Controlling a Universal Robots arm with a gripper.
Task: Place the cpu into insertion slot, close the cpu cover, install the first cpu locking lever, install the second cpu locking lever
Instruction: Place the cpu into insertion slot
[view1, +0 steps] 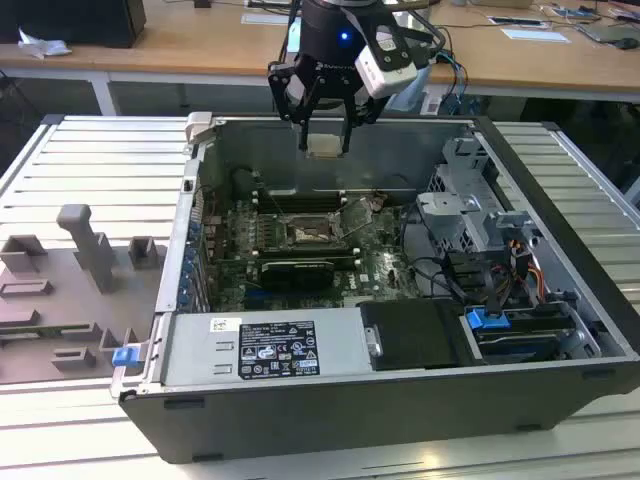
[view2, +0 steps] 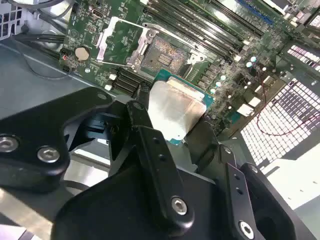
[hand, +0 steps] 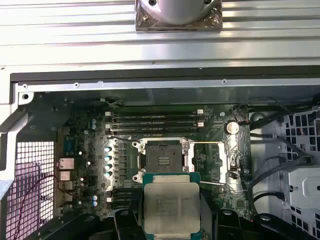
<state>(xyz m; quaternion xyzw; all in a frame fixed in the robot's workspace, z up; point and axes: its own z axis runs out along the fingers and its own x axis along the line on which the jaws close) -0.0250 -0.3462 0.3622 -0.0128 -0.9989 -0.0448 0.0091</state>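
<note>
My gripper (view1: 325, 140) hangs above the open computer case, over its far wall, and is shut on the cpu (view1: 325, 147). In both wrist views the cpu (view2: 175, 110) (hand: 171, 207) is a flat square chip with a pale silver face and a green edge, clamped between black fingers (view2: 145, 132). Below it the insertion slot (view1: 312, 233) (view2: 165, 55) (hand: 162, 157) lies bare on the green board, a dark square with a metal rim. The cpu cover (view2: 117, 40) (hand: 223, 162) is swung open beside the slot. The chip is well above the slot and apart from it.
Long black memory slots (hand: 155, 120) run beside the socket. A black graphics card (view1: 297, 270) and a labelled power supply (view1: 265, 350) sit nearer the case front. A drive cage with cables (view1: 470, 210) fills the exterior view's right. Grey fixtures (view1: 95, 245) stand on the slatted table.
</note>
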